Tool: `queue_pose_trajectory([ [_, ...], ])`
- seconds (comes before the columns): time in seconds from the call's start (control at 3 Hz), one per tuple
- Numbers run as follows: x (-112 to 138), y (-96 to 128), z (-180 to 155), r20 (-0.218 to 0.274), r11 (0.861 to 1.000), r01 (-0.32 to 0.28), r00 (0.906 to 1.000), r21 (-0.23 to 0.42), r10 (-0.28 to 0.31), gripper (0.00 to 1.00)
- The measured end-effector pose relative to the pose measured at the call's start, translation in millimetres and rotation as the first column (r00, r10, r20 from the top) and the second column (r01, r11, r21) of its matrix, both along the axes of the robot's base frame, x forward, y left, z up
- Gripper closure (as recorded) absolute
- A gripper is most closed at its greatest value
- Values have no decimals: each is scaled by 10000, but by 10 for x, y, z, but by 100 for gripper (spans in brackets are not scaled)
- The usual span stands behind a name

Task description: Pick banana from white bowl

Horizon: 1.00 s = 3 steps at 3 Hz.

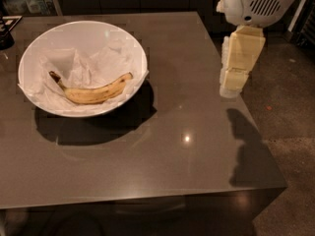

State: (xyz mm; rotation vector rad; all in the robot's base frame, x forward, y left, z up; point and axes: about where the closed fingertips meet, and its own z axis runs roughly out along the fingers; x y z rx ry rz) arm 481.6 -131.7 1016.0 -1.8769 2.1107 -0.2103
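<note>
A dark grey desk (162, 156) with a glossy top fills the view, with dark cabinets behind it at 12 o'clock and speckled floor off its 3 o'clock side. The white bowl (84, 24) stands on the desk toward 10 o'clock, lined with crumpled paper (83, 65). The banana (96, 92) lies in it on the paper, toward the bowl's 6 o'clock side, curving upward, its dark stem tip pointing to 9 o'clock. The end effector (230, 88) hangs pointing down over the desk's edge at about 2 o'clock, below the arm's white housing (256, 4), well apart from the bowl and holding nothing; whether it is open or closed cannot be told. The step in hand looks like the approach, with no grasp begun. The next move probably calls for travel toward 9 o'clock, over the near rim, then a descent across the banana's middle without snagging the paper.
</note>
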Motion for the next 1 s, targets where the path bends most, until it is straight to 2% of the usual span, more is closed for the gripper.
queue_pose_trajectory([
  [0.33,45,98,6,211,9999,-89,9997,77,87,0],
  [0.67,144,480,19,629,9951,-983,9932,30,980,0],
  [1.0,262,866,-12,709,9775,-2102,9749,-177,2109,0],
])
